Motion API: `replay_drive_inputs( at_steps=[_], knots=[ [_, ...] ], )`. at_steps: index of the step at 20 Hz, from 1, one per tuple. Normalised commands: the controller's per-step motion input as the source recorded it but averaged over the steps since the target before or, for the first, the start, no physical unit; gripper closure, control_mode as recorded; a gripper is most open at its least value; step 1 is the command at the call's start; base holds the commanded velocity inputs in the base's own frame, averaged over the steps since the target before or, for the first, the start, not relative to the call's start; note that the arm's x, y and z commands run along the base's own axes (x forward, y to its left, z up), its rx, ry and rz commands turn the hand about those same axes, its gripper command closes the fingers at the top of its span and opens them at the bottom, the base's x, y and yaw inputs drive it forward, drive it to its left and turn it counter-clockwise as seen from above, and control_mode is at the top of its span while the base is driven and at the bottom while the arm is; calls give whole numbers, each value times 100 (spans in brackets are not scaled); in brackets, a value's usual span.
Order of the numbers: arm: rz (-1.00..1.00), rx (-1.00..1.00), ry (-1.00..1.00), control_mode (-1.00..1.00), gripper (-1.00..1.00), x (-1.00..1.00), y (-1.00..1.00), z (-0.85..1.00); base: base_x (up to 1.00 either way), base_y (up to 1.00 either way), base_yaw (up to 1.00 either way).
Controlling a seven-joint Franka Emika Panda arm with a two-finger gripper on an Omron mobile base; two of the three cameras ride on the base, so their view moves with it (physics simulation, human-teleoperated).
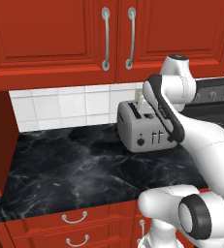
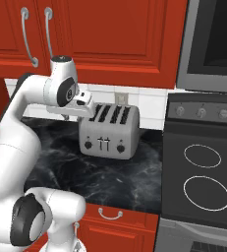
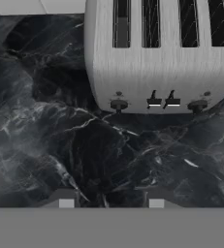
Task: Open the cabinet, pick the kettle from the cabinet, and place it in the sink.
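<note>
The red cabinet (image 1: pixel 50 34) hangs above the counter with both doors shut. Its two long silver bar handles (image 1: pixel 105 38) meet at the middle seam. In the right base view the cabinet (image 2: pixel 110 34) has the same handles at its upper left. The kettle is hidden and the sink is out of view. My gripper (image 3: pixel 107 202) points down at the black marble counter (image 3: pixel 60 145), just in front of and left of the toaster. Its fingertips stand apart with nothing between them. In the right base view the gripper (image 2: pixel 67 117) hangs under the white hand, well below the cabinet handles.
A silver four-slot toaster (image 1: pixel 142 131) stands at the back of the counter (image 1: pixel 74 160) against white tiles. A black stove (image 2: pixel 203 172) with a microwave (image 2: pixel 213 39) above it lies to the right. Red drawers (image 1: pixel 74 218) run under the counter edge.
</note>
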Motion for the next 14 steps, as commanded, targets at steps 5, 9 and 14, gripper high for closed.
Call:
replay_drive_inputs(
  at_steps=[5,9,14],
  knots=[
    [0,0,-3,-100,-100,-5,0,0,0,0,0],
    [3,0,-31,-100,-100,-24,1,0,0,0,0],
    [0,0,-33,-100,-100,-28,5,11,0,0,0]
  ],
)
